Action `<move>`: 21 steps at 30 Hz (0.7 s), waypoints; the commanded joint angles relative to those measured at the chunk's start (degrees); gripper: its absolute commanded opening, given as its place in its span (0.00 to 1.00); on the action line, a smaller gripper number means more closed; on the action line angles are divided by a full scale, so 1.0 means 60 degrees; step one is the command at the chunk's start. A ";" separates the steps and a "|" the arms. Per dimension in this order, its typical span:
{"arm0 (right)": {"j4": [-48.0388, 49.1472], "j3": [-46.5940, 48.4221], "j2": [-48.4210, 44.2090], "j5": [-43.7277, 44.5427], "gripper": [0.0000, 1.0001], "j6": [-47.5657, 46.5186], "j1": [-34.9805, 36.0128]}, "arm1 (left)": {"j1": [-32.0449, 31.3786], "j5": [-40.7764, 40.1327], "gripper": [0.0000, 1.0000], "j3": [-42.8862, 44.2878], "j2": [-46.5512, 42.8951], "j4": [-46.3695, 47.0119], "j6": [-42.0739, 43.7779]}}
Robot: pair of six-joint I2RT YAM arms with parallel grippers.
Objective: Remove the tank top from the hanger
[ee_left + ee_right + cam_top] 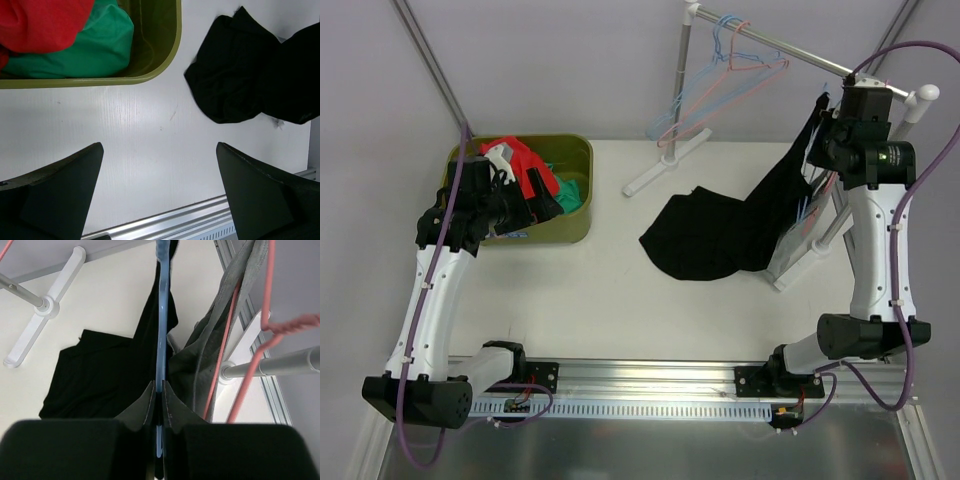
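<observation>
The black tank top lies mostly crumpled on the white table, with one part still rising to the blue hanger at the right end of the rack. My right gripper is shut on the blue hanger's thin bar; in the top view it sits high beside the rail. The tank top also shows below the hanger in the right wrist view. My left gripper is open and empty above bare table, left of the tank top; in the top view it hovers by the green bin.
A green bin at the left holds red and green clothes. The clothes rail carries empty blue and pink hangers. A grey garment hangs on a red hanger beside the blue one. The rack's white feet rest on the table.
</observation>
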 commanded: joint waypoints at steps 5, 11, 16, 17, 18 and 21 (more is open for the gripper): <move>0.0750 0.0270 -0.0125 0.0137 0.00 0.0598 -0.0066 | -0.0116 0.0250 0.99 -0.0306 -0.0188 0.0141 0.0243; 0.1042 0.0637 -0.0461 -0.0565 0.00 0.1227 -0.0066 | -0.0116 0.0265 0.99 -0.0365 -0.0232 0.0141 0.0214; 0.1540 0.0359 -0.1382 -0.1647 0.00 0.1637 -0.0081 | -0.0116 0.0731 0.99 -0.0146 -0.0262 0.0141 0.0199; 0.1570 0.0213 -0.1544 -0.1781 0.00 0.1667 -0.0081 | -0.0130 0.0864 0.99 -0.0058 -0.0204 0.0156 0.0228; 0.1585 0.0139 -0.1691 -0.1912 0.00 0.1681 -0.0081 | -0.0174 0.0981 0.99 0.0175 -0.0189 0.0170 0.0272; 0.1570 -0.0402 -0.2408 -0.2892 0.01 0.1653 -0.0081 | -0.0554 0.1202 0.99 0.0905 -0.0013 0.0244 0.0418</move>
